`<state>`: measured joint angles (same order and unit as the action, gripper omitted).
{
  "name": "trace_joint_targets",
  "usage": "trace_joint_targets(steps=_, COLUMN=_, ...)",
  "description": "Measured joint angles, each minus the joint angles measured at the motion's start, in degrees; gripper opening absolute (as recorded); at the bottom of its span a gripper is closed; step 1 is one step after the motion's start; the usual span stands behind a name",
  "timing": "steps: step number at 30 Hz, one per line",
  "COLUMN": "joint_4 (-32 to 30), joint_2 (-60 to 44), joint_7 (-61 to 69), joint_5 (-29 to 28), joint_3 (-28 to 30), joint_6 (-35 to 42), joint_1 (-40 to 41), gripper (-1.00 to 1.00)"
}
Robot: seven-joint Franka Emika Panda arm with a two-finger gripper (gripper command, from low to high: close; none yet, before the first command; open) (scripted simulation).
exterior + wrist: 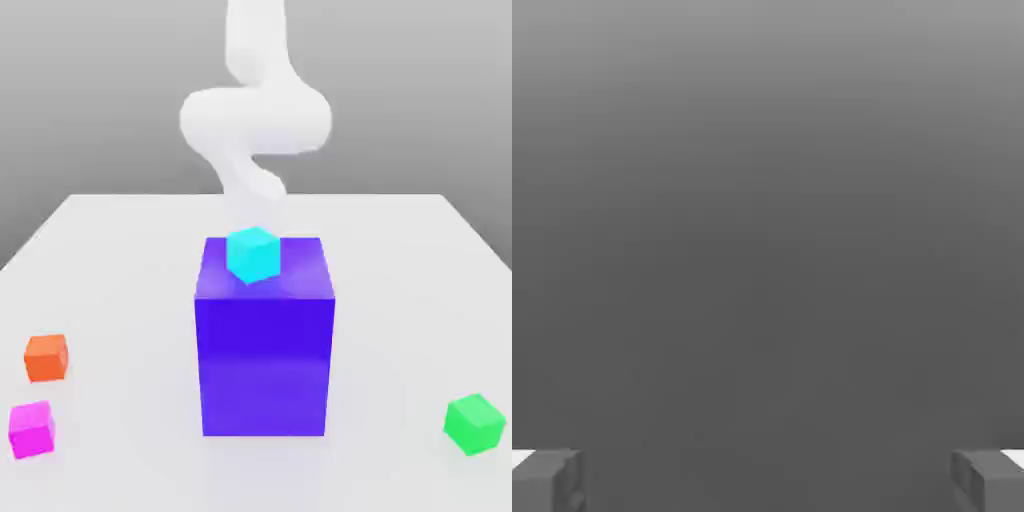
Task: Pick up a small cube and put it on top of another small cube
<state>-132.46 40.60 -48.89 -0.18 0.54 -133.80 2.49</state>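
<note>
The small cube (32, 429), bright magenta-pink, rests on the white table (120, 260) at the front of the exterior view's left. An orange cube (46, 357) sits just behind it. A green cube (474, 424) lies at the front right. A cyan cube (251, 253) stands on top of the big blue-violet block (264, 350) in the middle. My white arm (255, 120) rises behind that block, far from the magenta cube. In the hand view my gripper (768, 480) is open, its grey fingertips (547, 480) wide apart with nothing between them, facing plain grey background.
The tall blue-violet block stands at the table's centre between the arm and the front cubes. Bare table surface lies on both sides of it and along the front edge between the magenta and green cubes.
</note>
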Motion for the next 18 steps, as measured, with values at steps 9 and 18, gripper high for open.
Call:
trace_joint_targets(steps=9, joint_4=-2.5, joint_2=-19.0, joint_7=-11.1, joint_5=-0.6, joint_3=3.1, joint_6=-7.3, joint_1=8.2, gripper=0.0)
trace_joint_targets(steps=18, joint_4=-4.9, joint_2=-37.7, joint_7=-20.4, joint_5=1.0, joint_3=8.1, joint_6=-14.5, joint_1=15.2, gripper=0.0)
